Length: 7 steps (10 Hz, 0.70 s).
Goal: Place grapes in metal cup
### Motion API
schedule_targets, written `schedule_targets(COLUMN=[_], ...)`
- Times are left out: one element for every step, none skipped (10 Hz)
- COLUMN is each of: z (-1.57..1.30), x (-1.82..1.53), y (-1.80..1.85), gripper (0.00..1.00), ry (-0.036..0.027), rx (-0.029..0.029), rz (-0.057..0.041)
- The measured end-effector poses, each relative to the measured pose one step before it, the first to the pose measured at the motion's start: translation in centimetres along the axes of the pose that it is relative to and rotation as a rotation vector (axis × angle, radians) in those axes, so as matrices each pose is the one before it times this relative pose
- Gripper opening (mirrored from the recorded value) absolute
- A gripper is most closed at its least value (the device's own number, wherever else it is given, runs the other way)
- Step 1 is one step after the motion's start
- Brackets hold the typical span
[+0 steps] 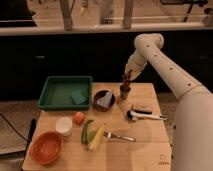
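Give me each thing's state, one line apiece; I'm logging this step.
Gripper: right above the metal cup, grapes at its tip.
Grapes: over the cup, not on the table.
Metal cup: upright at the table's back edge.
Brown bowl: upright, something grey inside.
Green tray: holds a sponge.
Orange bowl: upright, empty.
White cup: upright.
Corn: lying flat.
Fork: lying flat.

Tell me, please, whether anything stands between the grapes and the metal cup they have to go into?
Nothing visible does. The tool hangs directly above the metal cup with the grapes at its tip. The dark bowl sits to the cup's left, off that path.
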Motion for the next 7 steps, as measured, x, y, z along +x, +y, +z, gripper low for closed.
schedule_targets(z=[0.069,0.083,0.065,0.098,0.064,0.015,0.019], x=[-0.069,-0.019,-0.006,-0.024,-0.035,0.005,-0.005], y=[-0.029,0.022,0.066,0.075,0.039,0.045,0.044], gripper=[0.8,0.8,0.8,0.8,0.8,0.8,0.8], ry=[0.00032,-0.00005,0.00006,-0.00026,-0.00038,0.00002,-0.00045], rx=[-0.00419,-0.00232,-0.00294,-0.00271,-0.00136,-0.00072,-0.00068], rz=[0.00066,0.00084,0.00117,0.00082,0.00041,0.00062,0.00049])
